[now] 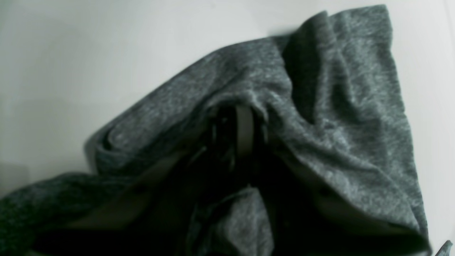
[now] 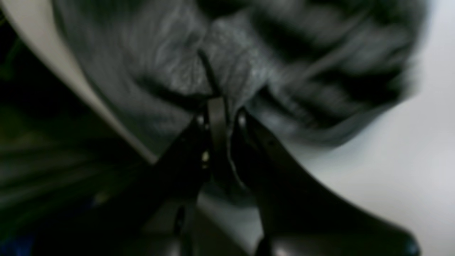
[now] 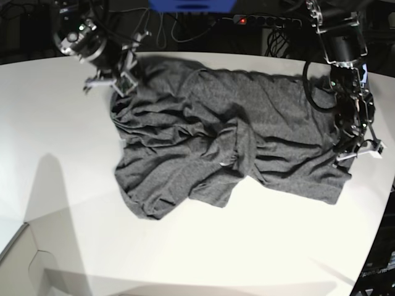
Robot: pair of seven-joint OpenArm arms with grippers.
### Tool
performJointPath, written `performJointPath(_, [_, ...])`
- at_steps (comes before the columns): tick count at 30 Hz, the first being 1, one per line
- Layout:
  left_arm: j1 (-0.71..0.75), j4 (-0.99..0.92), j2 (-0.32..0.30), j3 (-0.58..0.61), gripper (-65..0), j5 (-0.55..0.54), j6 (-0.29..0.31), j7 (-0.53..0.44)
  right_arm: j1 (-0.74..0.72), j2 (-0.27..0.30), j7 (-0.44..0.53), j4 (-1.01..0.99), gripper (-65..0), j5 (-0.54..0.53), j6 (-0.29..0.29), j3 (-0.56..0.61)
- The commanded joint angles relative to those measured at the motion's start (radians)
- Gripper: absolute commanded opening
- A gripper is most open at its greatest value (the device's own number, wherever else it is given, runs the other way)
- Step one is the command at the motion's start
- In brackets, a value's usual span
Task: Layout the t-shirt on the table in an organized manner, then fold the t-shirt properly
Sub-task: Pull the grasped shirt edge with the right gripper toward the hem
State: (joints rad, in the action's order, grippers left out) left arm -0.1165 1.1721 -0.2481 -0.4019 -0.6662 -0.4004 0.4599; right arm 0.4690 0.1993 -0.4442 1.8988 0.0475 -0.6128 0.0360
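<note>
The dark heather-grey t-shirt lies rumpled and wrinkled across the middle of the white table, with a part folded over near its centre. My left gripper is at the shirt's right edge, shut on a bunch of the t-shirt; cloth drapes over its fingers. My right gripper is at the shirt's far left corner near the table's back edge. In the right wrist view it is shut on a pinch of the t-shirt.
A power strip with a red light and cables lie behind the table's back edge. A blue object is at the top. The table's curved edge runs close to my left arm on the right.
</note>
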Motion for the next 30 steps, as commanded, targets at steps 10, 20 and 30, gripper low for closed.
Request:
performJointPath(10, [-0.015, 0.019, -0.009, 0.001, -58.2, 0.001, -0.007, -0.005, -0.459, -0.087, 0.012, 0.067, -65.0, -0.016, -0.002, 0.167])
performJointPath(20, [0.002, 0.021, -0.009, 0.001, -58.2, 0.001, -0.007, -0.005, -0.910, -0.200, -0.017, -0.454, -65.0, -0.019, -0.002, 0.210])
performJointPath(30, [0.025, 0.030, -0.009, 0.001, -58.2, -0.002, -0.007, -0.005, -1.120, -0.231, 0.089, -0.893, -48.3, -0.015, 0.000, 0.212])
